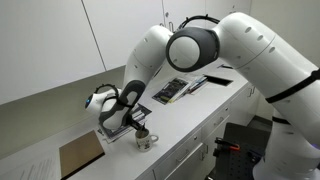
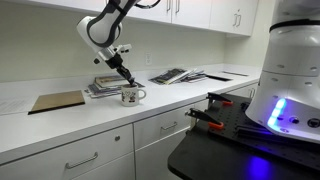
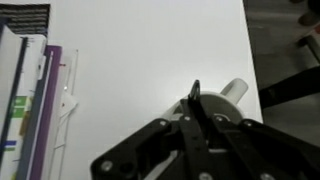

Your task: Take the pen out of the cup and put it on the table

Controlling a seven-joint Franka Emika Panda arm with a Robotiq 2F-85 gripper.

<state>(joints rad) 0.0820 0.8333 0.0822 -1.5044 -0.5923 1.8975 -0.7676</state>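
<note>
Whitish cup (image 2: pixel 130 96) with dark markings stands upright on the worktop (image 2: pixel 185 93). It is just in front of a stack of books (image 2: pixel 103 87), with a brown board (image 2: pixel 57 101) well apart to one side.

**Hand.** In both exterior views the hand (image 2: pixel 121 72) slants down to the cup from the upper left. In the wrist view the hand (image 3: pixel 195 100) has its fingers drawn together to a narrow point, with no gap visible between them. Judged clenched on the pen, though the dark fingers and dark pen cannot be cleanly separated.

**Pen.** In an exterior view a thin dark pen (image 2: pixel 126 82) slants from the fingertips down into the mouth of the cup. Its lower end appears to be inside the cup, so it is not yet out.

**Layout, wrist view.** The cup (image 3: pixel 236 90) shows directly beneath the fingertips. The books (image 3: pixel 25 100) lie at 9 o'clock. Bare worktop (image 3: pixel 140 60) spreads toward 12 o'clock.

**Handling assessment.**
- The pen is judged light, rigid and smooth-sided.
- It will pivot or slip in a pinch taken near one end.
- The only reachable hold is the upper part above the rim, gripped across the barrel.
- The cup is light enough to tip or drag if the pen catches on its rim, so the pen should be drawn out along its own slant.
- The cup is likely breakable. The pen is not.

**Placement.** Open worktop toward 12 o'clock in the wrist view looks suitable.
</note>
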